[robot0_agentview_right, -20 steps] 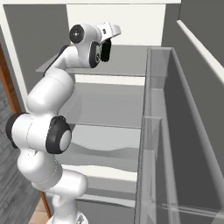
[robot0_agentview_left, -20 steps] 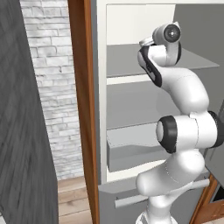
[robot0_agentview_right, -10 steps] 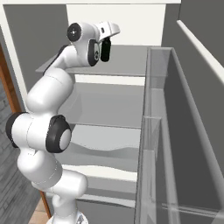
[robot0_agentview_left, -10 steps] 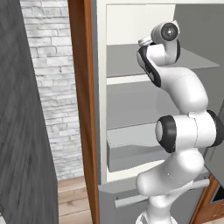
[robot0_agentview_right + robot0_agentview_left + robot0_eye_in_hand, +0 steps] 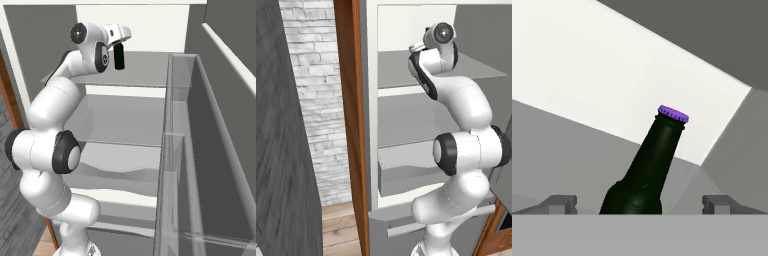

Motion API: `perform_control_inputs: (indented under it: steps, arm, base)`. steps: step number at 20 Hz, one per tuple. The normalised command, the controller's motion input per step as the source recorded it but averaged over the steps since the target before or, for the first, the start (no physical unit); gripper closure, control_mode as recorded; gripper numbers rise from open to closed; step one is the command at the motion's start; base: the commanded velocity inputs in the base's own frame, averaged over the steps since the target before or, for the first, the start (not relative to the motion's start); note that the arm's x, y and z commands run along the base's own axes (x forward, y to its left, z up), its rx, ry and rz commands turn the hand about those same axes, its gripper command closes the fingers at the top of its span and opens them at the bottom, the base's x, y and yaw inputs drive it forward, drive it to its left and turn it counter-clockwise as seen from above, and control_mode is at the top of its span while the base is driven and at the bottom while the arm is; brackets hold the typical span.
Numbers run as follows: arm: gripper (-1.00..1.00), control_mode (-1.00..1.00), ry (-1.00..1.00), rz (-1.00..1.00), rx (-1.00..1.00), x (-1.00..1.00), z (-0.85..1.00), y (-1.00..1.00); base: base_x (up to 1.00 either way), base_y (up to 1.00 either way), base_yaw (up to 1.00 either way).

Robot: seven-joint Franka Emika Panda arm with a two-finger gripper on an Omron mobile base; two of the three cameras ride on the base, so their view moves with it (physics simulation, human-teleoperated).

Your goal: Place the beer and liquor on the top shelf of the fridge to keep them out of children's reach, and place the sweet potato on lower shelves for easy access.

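In the hand view the beer (image 5: 644,172) stands between the two fingertips of the gripper (image 5: 639,202), its purple cap rising above them, clear of both tips. The jaws are spread wide, released, gripping nothing. The gripper (image 5: 119,56) hangs over the fridge's (image 5: 45,50) top shelf (image 5: 150,75), where the bottle stands.

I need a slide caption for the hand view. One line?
Open gripper flanking a slim dark green glass beer bottle with purple cap inside the pale fridge.
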Motion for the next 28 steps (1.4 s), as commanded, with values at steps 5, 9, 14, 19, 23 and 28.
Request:
perform_control_inputs:
  steps: [5, 9, 14, 19, 23, 28]
  arm:
    - [-1.00, -1.00, 0.02, 0.00, 0.02, 0.00, 0.00, 0.24]
    - [-1.00, -1.00, 0.00, 0.00, 0.04, 0.00, 0.00, 0.14]
    - [-1.00, -1.00, 0.00, 0.00, 0.03, -0.09, 0.00, 0.00]
    - [-1.00, -1.00, 0.00, -0.01, 0.04, -0.46, 0.00, 0.00]
    - [-1.00, -1.00, 0.00, -0.06, 0.05, -0.83, -0.03, 0.00]
    - [-1.00, -1.00, -0.09, -0.11, 0.10, -1.00, -0.40, 0.00]
  base:
    - [0.00, 0.00, 0.00]
    - [0.00, 0.00, 0.00]
    - [0.00, 0.00, 0.00]
    - [0.00, 0.00, 0.00]
    - [0.00, 0.00, 0.00]
    - [0.00, 0.00, 0.00]
